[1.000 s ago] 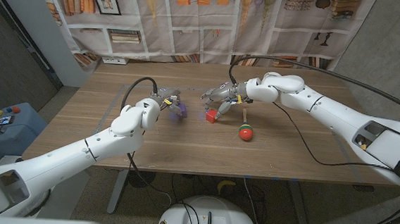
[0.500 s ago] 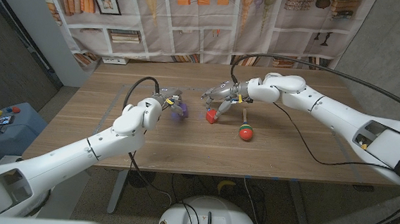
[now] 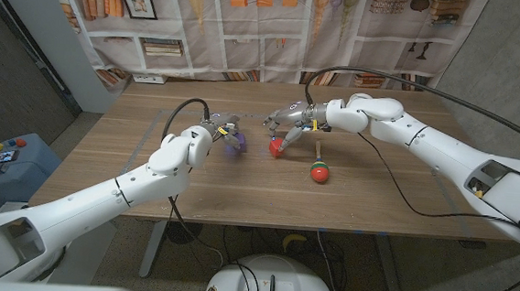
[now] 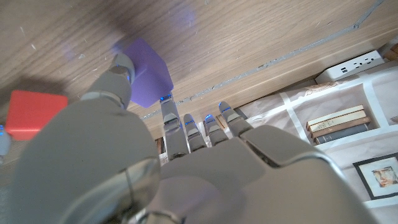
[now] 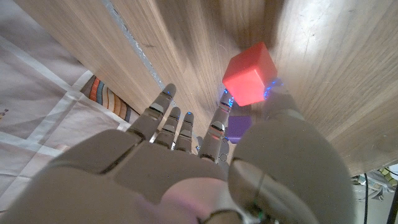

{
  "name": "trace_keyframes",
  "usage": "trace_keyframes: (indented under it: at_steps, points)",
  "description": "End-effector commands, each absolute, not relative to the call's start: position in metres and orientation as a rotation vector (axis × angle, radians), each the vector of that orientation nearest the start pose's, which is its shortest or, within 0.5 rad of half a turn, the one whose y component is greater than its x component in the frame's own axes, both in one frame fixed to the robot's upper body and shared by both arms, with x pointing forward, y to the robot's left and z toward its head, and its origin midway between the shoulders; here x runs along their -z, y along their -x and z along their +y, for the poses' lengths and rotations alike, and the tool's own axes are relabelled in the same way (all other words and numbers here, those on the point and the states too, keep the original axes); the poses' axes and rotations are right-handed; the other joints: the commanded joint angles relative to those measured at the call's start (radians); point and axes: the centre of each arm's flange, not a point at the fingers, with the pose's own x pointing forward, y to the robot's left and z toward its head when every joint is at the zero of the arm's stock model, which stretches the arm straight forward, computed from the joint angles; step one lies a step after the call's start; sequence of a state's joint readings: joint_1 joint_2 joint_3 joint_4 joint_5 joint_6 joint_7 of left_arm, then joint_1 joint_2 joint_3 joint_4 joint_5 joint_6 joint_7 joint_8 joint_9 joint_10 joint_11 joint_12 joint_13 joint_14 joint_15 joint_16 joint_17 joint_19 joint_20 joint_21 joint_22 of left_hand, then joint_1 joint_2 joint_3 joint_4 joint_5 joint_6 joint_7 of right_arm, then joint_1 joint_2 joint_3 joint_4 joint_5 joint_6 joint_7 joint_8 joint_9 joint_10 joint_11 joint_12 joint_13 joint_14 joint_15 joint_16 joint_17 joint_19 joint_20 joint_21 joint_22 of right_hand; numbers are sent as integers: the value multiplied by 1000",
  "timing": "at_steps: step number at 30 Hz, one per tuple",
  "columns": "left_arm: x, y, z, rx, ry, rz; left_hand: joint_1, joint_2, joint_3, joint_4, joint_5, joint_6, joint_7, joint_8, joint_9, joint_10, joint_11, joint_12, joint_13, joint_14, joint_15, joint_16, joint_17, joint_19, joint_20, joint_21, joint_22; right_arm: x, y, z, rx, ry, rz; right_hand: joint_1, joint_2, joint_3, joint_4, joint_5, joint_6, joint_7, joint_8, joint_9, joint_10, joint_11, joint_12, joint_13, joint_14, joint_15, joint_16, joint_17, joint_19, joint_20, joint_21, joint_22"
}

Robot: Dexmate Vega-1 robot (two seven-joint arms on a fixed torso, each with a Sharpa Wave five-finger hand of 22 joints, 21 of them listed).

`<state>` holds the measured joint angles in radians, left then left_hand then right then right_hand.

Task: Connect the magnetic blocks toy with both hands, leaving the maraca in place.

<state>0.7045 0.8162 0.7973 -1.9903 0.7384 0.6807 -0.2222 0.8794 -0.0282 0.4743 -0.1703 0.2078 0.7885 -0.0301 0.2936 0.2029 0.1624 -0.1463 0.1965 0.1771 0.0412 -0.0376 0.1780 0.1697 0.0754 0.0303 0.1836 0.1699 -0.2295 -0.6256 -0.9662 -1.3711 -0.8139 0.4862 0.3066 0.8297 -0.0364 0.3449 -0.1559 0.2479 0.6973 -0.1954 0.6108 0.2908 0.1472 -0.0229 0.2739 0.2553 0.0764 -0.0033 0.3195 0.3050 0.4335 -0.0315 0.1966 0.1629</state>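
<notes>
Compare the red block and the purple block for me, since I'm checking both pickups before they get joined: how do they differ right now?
The red block is held by the right hand; the purple block is held by the left hand. The red block sits nearer the maraca; the purple one is farther from it. Both look like plain cubes pinched at fingertips, and there is a gap between them, so they are not yet connected.

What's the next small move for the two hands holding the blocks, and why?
Probably bring the two blocks together. The left hand pinches the purple block and the right hand holds the red block, both apparently off the table with a gap between them. The maraca lies on the table nearer the robot, clear of that path.
</notes>
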Motion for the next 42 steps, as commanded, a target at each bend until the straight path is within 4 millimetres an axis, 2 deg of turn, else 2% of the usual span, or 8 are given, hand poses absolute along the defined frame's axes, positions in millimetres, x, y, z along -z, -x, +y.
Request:
trace_keyframes:
  at_steps: [1, 11, 20, 28, 42]
  points:
    - [-19, -574, 184, -128, -1558, -399, 7, 12, -5, 0, 10, 122, -86, 10, 16, 7, -4, -3, 2, 9, 0, 5, 2, 2, -2, 8, 3, -72, -615, -97, -499, 2023, -819, 14, 5, -1, 2, 2, 39, -24, 9, 3, 13, -1, 7, -1, 11, 1, 5, 3, 14, 3, 3, 1]
    - [-17, -571, 181, -177, -1500, -408, 10, 14, -7, -1, 11, 124, -87, 11, 17, 10, -3, -2, 1, 9, 2, 4, 2, 3, -3, 8, 3, -73, -599, -98, -366, 2021, -754, 12, 2, -8, 3, -3, 41, -25, 11, 2, 24, -2, 6, -4, 32, 7, 13, 4, 32, 13, 5, 2]
    - [-9, -567, 178, -227, -1431, -411, 12, 15, -10, 0, 11, 125, -84, 11, 18, 13, -1, -2, 1, 13, 0, 5, 2, 7, -5, 9, 3, -70, -590, -98, -284, 2020, -701, 13, 4, -9, 3, -5, 49, -25, 14, 2, 28, -1, 5, -6, 36, 6, 15, 5, 37, 13, 4, 2]
    - [-3, -561, 177, -297, -1354, -402, 13, 16, -11, 0, 12, 127, -81, 11, 18, 17, -1, -1, 1, 17, -3, 6, 2, 8, -5, 10, 3, -65, -581, -96, -175, 2029, -707, 17, 6, -11, 2, -8, 65, -24, 21, 1, 42, -4, 6, -8, 48, 3, 20, 5, 46, 16, 4, 2]
    - [0, -559, 168, -297, -1327, -435, 16, 19, -14, 0, 12, 129, -80, 10, 17, 23, -3, 1, 1, 22, -5, 7, 2, 11, -6, 10, 3, -53, -571, -86, -58, 2012, -743, 21, 6, -13, 0, -12, 68, -26, 22, 0, 55, -7, 7, -10, 60, -6, 25, 6, 56, 18, 3, 3]
